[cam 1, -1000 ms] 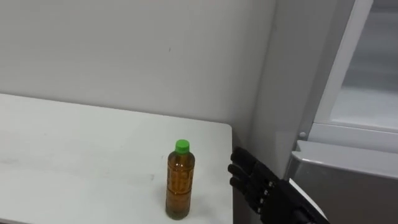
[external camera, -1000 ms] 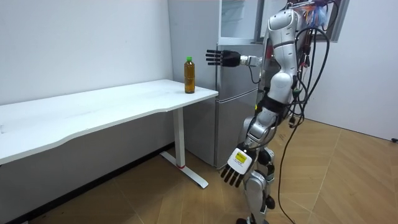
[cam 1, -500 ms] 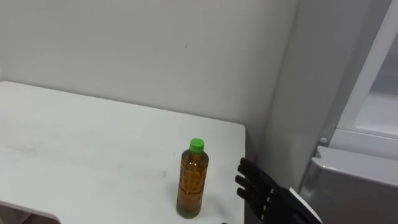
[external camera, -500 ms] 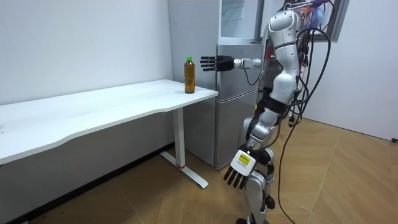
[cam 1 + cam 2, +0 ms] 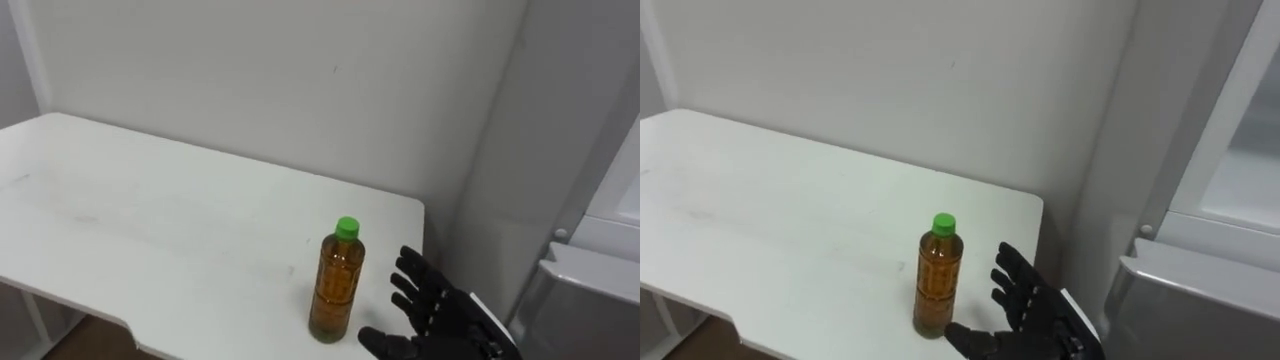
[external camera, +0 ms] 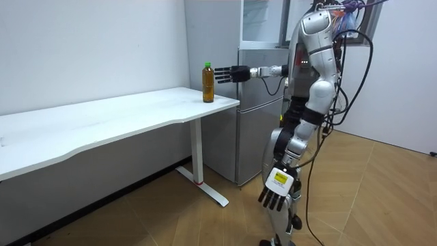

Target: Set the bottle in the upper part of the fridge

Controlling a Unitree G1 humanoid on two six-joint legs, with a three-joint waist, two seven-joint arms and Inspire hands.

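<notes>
A bottle of amber drink with a green cap stands upright near the right end of the white table. My right hand is open just to the right of the bottle, a small gap away, fingers spread and thumb reaching toward the bottle's base. The room view has that hand stretched out at the bottle, and my left hand hanging open beside my leg. The fridge stands right of the table, its upper door open.
A pale wall runs behind the table. The fridge's grey side rises close to the table's right end, with the lower compartment's top edge at the right. I stand on wooden floor in front of the fridge.
My right hand has reached left, from about a hand's width away to close beside the bottle. The eye view has swung left, showing more table. My left arm has swung slightly.
</notes>
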